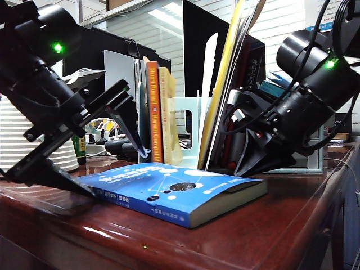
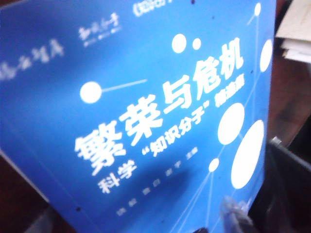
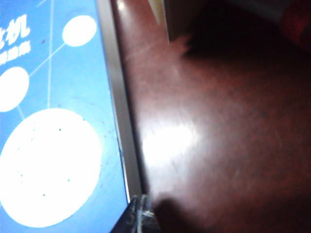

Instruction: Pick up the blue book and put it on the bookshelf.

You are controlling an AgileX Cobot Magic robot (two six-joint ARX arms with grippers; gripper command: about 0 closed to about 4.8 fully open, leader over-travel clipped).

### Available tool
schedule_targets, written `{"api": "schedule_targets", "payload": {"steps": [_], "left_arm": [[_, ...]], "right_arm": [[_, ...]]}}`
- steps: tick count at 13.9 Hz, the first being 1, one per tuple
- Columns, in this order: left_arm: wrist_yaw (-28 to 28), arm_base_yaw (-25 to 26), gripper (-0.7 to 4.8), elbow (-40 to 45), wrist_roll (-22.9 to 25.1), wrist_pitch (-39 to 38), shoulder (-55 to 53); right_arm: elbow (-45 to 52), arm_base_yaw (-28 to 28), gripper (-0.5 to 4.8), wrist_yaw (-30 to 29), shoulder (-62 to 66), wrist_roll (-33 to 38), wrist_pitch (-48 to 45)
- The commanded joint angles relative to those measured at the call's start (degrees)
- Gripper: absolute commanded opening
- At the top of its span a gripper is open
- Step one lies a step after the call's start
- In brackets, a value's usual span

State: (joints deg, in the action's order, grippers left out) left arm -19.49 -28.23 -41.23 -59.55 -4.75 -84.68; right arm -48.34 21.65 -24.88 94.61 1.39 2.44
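A: Left gripper (image 1: pixel 115 152) has its fingers spread wide at the blue book's (image 1: pixel 169 188) left edge; right gripper (image 3: pixel 138 216) is pressed together at the book's right edge — book flat on the table (image 1: pixel 270 236).

B: Risk — the thin book could slide instead of lifting, never reaching the bookshelf (image 1: pixel 188 126).

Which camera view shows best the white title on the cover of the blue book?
The left wrist view: the blue book fills it and the large white title is readable. The exterior view shows the whole book lying flat, with its title too small. The right wrist view shows only a cover edge with white circles and the end of the title.
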Motion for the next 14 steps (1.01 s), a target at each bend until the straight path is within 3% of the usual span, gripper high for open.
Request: {"api": "schedule_targets", "payload": {"steps": [1,6,8,11,12,14], "left_arm": [[0.09,-0.24,4.79,0.42,0.74,5.97,-1.20],[-4.70,-0.24,4.79,0.39,1.01,12.00,-1.20],[-5.42,-0.22,4.79,0.39,1.07,11.82,-1.20],[-5.29,-0.20,4.79,0.39,1.03,7.13,-1.18],[-5.18,-0.17,4.79,0.39,1.38,5.09,-1.16],[-4.79,-0.17,4.79,0.39,2.78,4.42,-1.18]], "right_arm": [[0.20,0.81,-0.01,-7.58,-1.14,-0.59,1.90],[0.20,0.81,-0.01,-6.64,-1.49,-0.57,2.08],[0.20,0.81,-0.01,0.39,-1.86,-0.57,2.05],[0.20,0.81,-0.01,19.28,-3.96,-0.59,0.76],[0.20,0.81,-0.01,22.38,-4.72,-0.61,-1.29],[0.20,0.72,-0.01,18.53,-4.68,-0.59,-4.44]]}}
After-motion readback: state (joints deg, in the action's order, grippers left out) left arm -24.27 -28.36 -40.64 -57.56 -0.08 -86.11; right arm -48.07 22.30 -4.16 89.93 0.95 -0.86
